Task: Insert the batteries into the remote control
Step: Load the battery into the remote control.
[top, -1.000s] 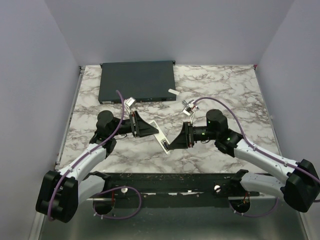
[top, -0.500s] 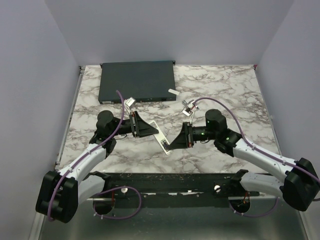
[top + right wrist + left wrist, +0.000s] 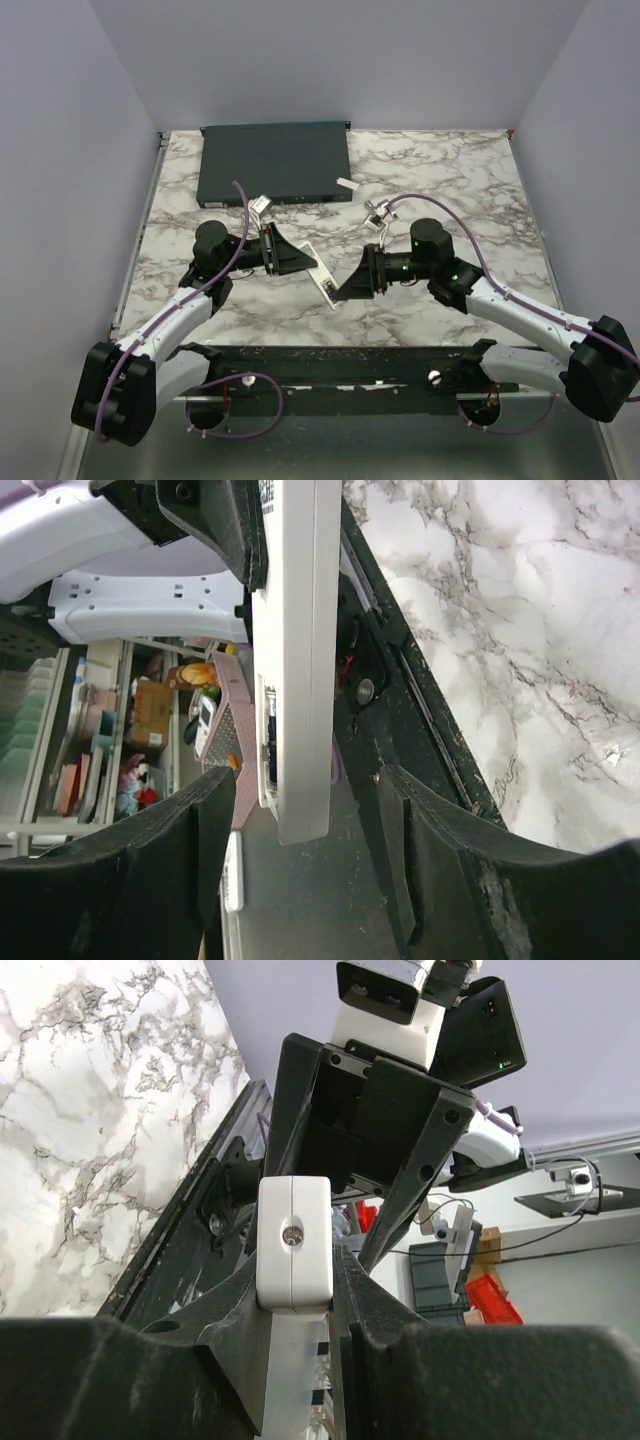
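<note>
"Did the right gripper (image 3: 300,780) just let go?"
"Yes, its jaws have spread either side of the remote (image 3: 298,660). The left gripper (image 3: 303,262) alone pinches it, mid-table (image 3: 480,180). I can't see any batteries."

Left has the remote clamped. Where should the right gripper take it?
Grip the remote control at its free end, which sticks out past the left gripper. Come side-on from the right: the slim bar sits between the open jaws of the right gripper, so close across its narrow width.
</note>
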